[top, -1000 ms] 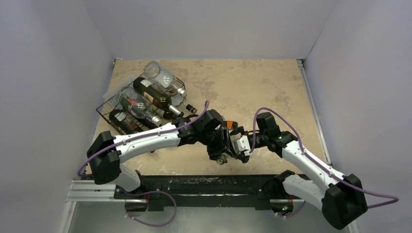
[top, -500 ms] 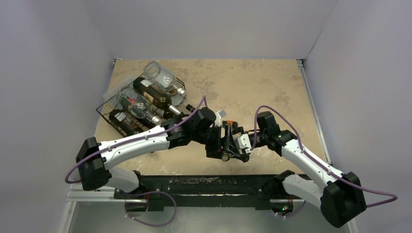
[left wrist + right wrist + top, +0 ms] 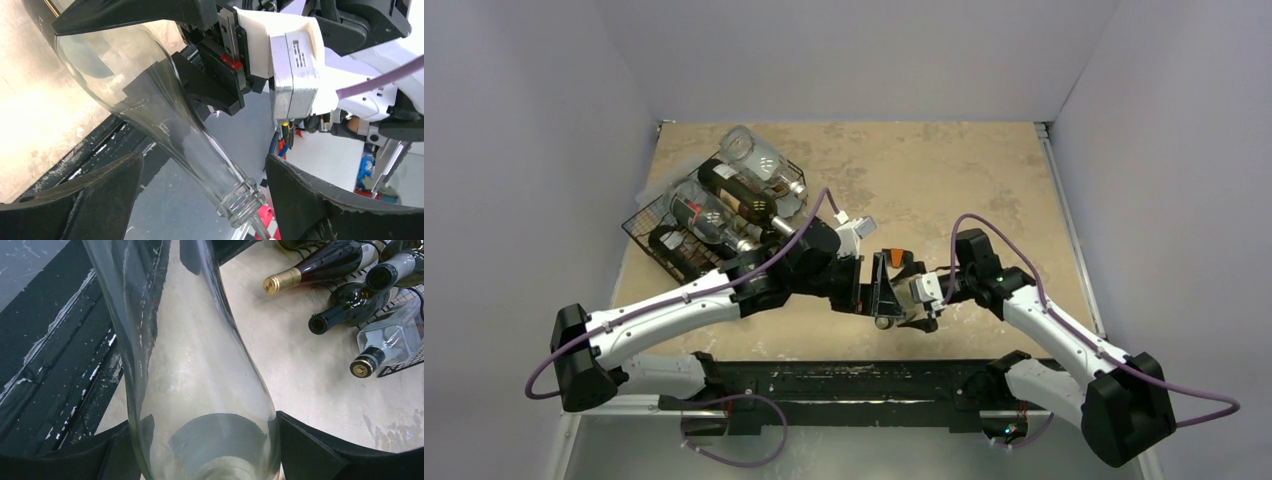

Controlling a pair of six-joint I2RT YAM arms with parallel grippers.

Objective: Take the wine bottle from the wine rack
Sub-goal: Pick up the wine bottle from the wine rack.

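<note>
Table (image 3: 944, 180): tan, mottled surface, with both arms reaching in to its near centre.

Wine rack (image 3: 640, 226): black wire mesh, at the far-left corner of the table. It is loaded with several bottles lying on their sides, necks toward the table's centre. The right wrist view shows a dark bottle with a gold foil cap (image 3: 320, 267), a dark green bottle with an open mouth (image 3: 350, 310), and a clear squarish bottle with a black cap (image 3: 385, 347).

Wine bottle (image 3: 165, 115): clear, colourless glass, with a broad body tapering through a long shoulder to a slim neck and a threaded mouth. No cap is fitted and no contents are visible. It is off the rack and well apart from it, held above the near-centre of the table between the two wrists, tilted, with the neck running toward the left wrist camera.

Right gripper (image 3: 202, 440): its fingers are clamped on the wide body of the bottle, one on either side and both in contact.

Left gripper (image 3: 205, 160): its fingers are spread wide on either side of the neck, with clear gaps and no contact seen.
</note>
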